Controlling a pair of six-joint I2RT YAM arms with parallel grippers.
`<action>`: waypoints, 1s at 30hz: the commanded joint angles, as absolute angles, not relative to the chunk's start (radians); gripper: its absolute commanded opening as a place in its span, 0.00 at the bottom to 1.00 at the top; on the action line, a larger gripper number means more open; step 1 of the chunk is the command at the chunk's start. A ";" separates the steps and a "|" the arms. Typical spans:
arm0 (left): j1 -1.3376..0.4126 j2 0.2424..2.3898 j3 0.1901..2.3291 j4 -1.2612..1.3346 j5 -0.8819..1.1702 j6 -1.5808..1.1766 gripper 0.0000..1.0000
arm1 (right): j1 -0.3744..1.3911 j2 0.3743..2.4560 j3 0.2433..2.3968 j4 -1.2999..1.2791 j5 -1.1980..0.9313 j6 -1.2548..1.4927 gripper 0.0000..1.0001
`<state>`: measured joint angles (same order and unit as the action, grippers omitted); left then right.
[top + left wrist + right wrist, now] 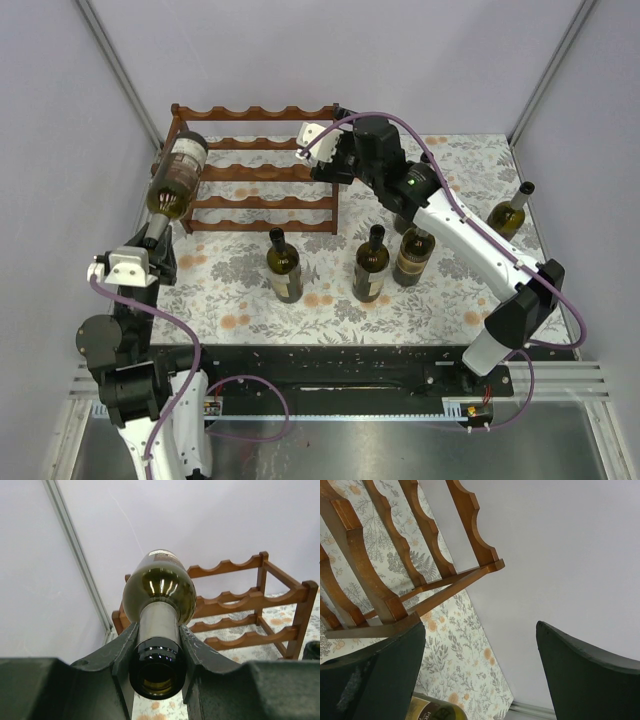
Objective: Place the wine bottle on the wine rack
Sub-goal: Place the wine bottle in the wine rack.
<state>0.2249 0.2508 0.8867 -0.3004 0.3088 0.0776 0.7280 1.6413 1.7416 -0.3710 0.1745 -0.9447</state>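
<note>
Pale grey walls close in a table (230, 300) covered with a cloth of grey leaves and orange blooms. Toward 11 o'clock on it stands the wine rack (262, 170), reddish-brown wood with scalloped rails in tiers on upright posts. The wine bottle (177, 172) is dark olive-green glass with a pale label. It is held off the table at 10 o'clock, just beside the rack's left end, with its base tilted up and away. The left gripper (158, 232) pinches its neck, with the fingers (196, 655) pressed on either side just behind the mouth. The right gripper (312, 148) hangs by the rack's right end at 12 o'clock, jaws spread around nothing. Three other bottles (371, 262) stand upright near the centre, and a fourth bottle (512, 210) is at 3 o'clock.
</note>
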 commanded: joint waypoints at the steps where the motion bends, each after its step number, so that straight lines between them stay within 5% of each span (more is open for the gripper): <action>1: 0.229 0.141 0.855 -0.216 0.238 0.081 0.00 | 0.723 1.583 1.729 -0.311 0.175 -0.925 0.99; 12: 0.227 -0.153 0.707 -0.391 0.164 0.084 0.00 | 0.721 1.577 1.718 -0.305 0.167 -0.931 0.99; 30: 0.112 -0.155 0.634 -0.315 0.026 0.104 0.00 | 0.721 1.620 1.721 -0.296 0.158 -0.940 1.00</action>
